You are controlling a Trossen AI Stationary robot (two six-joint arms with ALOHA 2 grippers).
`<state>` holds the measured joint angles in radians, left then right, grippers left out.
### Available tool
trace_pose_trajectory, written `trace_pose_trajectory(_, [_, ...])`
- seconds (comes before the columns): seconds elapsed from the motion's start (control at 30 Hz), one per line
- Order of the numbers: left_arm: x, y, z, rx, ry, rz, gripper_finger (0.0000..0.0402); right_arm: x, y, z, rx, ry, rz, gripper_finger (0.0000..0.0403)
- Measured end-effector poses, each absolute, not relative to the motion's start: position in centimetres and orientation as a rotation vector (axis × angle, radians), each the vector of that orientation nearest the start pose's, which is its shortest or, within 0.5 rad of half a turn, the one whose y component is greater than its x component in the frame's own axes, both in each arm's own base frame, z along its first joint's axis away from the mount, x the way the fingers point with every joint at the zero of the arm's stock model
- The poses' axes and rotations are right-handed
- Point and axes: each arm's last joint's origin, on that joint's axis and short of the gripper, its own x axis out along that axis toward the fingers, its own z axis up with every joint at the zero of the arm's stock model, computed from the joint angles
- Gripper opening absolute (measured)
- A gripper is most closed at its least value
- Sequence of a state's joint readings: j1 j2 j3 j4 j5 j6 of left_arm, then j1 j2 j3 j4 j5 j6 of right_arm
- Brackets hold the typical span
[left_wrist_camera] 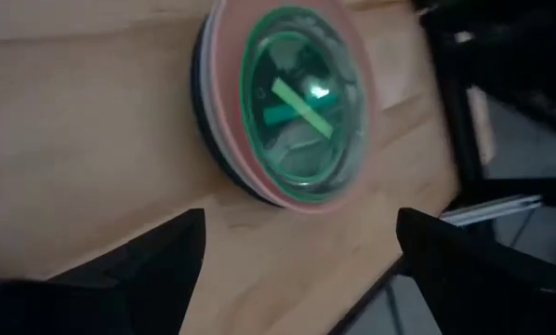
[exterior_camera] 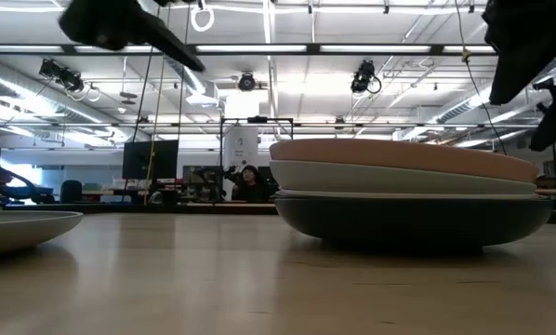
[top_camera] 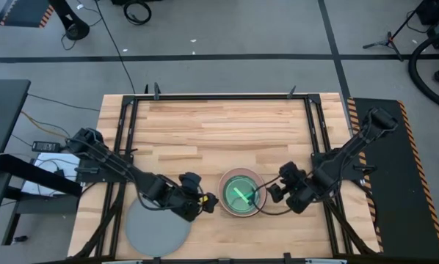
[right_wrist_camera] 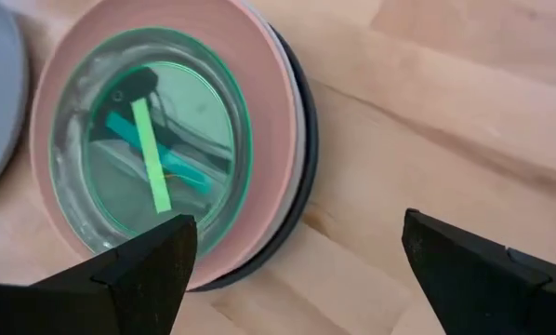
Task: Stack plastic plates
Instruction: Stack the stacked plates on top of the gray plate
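Plate stack (top_camera: 240, 193) | between wide-open left gripper (top_camera: 207, 204), right gripper (top_camera: 272, 191) | grey plate (top_camera: 157, 227) beside

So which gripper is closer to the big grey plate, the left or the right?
Left. The left gripper sits just beside the grey plate, near its rim. The right gripper is beyond the plate stack, farther away.

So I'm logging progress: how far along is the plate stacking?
Mostly done: one stack holds a dark plate at the bottom, a pale one, a pink one and a shiny green-rimmed one on top. In hand: nothing; the left gripper and right gripper flank the stack, open and empty. Left: the large grey plate lies apart.
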<state>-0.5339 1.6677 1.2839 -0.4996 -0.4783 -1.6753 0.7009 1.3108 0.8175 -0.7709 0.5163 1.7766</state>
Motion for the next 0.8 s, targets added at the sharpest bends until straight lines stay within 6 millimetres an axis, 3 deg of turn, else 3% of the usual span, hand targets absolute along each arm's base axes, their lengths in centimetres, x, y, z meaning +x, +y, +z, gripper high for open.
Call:
trace_pose_trajectory(0.17, [33.6, -16.8, 24.0, -1.143, 0.647, 0.465, 0.0357, 18.5, 13.7, 19.3, 0.959, 0.806, -0.778, 0.038])
trace_pose_trajectory(0.33, [35.0, -17.3, 24.5, -1.158, 0.549, 0.336, 0.0357, 19.8, 13.5, 16.8, 1.1, 0.806, -0.808, 0.0374])
trace_pose_trajectory(0.57, [34.3, -17.3, 23.9, -1.08, 0.625, 0.383, 0.0357, 20.1, 13.0, 14.3, 1.258, 0.726, -0.807, 0.0352])
trace_pose_trajectory(0.8, [32.9, -18.2, 23.2, -1.016, 0.688, 0.452, 0.0357, 19.5, 12.6, 14.5, 1.277, 0.724, -0.817, 0.0347])
